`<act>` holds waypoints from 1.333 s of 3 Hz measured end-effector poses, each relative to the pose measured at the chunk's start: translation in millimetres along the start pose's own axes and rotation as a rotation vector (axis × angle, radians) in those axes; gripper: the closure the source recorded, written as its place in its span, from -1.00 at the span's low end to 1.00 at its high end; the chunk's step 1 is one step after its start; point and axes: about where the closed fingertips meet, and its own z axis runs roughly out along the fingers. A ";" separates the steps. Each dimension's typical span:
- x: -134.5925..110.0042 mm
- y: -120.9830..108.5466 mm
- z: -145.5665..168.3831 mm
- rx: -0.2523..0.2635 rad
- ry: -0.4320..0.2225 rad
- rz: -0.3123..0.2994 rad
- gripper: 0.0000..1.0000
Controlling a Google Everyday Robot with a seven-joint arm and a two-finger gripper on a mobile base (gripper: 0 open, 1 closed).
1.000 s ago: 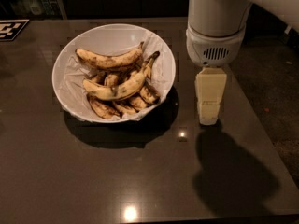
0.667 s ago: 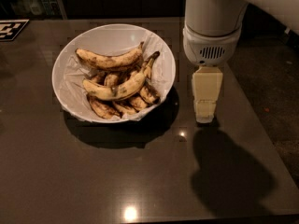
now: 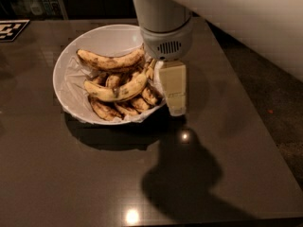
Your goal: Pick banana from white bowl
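One second has carried the gripper [image 3: 175, 107] from beside the white bowl [image 3: 108, 36] to over its right rim, near the banana [image 3: 124, 90] lying atop the pile. Released or clenched, I cannot tell; the grasp seems next.

Pincer [image 3: 174, 108] at the right rim of the white bowl [image 3: 102, 34], near the banana [image 3: 119, 91].

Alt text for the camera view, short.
The robot's claw hangs at the right rim of a white bowl of speckled bananas on a dark table. The long pale banana lies across the pile, near the claw, not grasped.
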 end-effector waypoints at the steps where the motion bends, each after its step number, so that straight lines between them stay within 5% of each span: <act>1: -21.3 -9.6 -7.1 0.029 -0.054 -0.057 -1.00; 2: -29.2 -12.9 -9.9 0.043 -0.087 -0.068 -1.00; 4: -90.4 -12.7 -4.2 -0.013 -0.140 -0.184 -1.00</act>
